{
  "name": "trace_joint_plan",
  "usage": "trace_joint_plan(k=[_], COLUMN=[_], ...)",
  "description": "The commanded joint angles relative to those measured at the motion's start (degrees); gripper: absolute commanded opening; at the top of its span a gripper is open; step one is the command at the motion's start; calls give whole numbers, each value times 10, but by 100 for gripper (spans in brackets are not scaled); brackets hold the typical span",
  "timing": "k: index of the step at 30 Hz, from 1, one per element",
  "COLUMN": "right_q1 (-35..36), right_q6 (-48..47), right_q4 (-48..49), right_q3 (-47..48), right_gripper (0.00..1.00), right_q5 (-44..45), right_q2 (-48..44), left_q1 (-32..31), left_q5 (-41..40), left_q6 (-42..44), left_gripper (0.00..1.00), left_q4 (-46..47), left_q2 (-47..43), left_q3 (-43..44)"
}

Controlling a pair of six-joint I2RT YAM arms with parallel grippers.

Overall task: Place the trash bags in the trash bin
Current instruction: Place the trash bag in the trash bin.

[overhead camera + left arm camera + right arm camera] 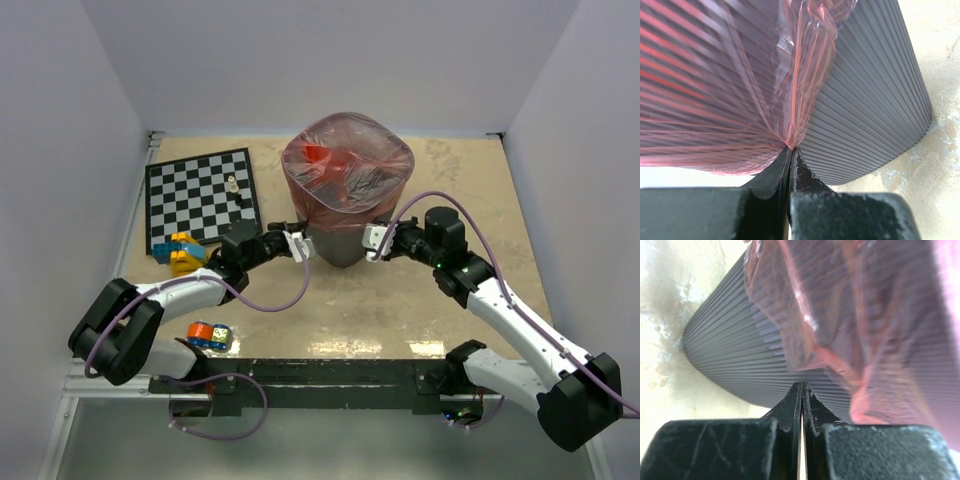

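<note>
The left gripper (791,150) is closed, pinching a gathered fold of the trash bag (730,80) at its fingertips. The trash bin (870,100) wall stands directly ahead. The right gripper (801,386) is closed, tips just below the bag's hem; whether film is caught cannot be determined. The bag drapes over the bin's rim.

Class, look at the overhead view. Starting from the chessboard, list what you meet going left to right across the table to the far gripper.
chessboard → left gripper → trash bin → right gripper
</note>
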Motion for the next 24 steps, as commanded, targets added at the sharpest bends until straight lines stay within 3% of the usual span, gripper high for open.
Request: trace_joint_plan(k=[1,7,15,24], right_q1=[4,4,2,-24], right_q6=[15,67,219,356], right_q4=[18,-27,-73,-93], right_q3=[-27,-35,4,51], right_gripper=[0,0,0,0], right_q5=[32,17,-8,-9], right_q2=[-10,-30,-42,-57], left_q1=[-4,-5,-5,-6], left_q5=[17,21,11,14], left_q6=[14,60,61,85], left_gripper=[0,0,0,0], left_q4=[44,-15,-39,-141], left_q2=[8,37,79,75], left_q3=[12,4,6,11])
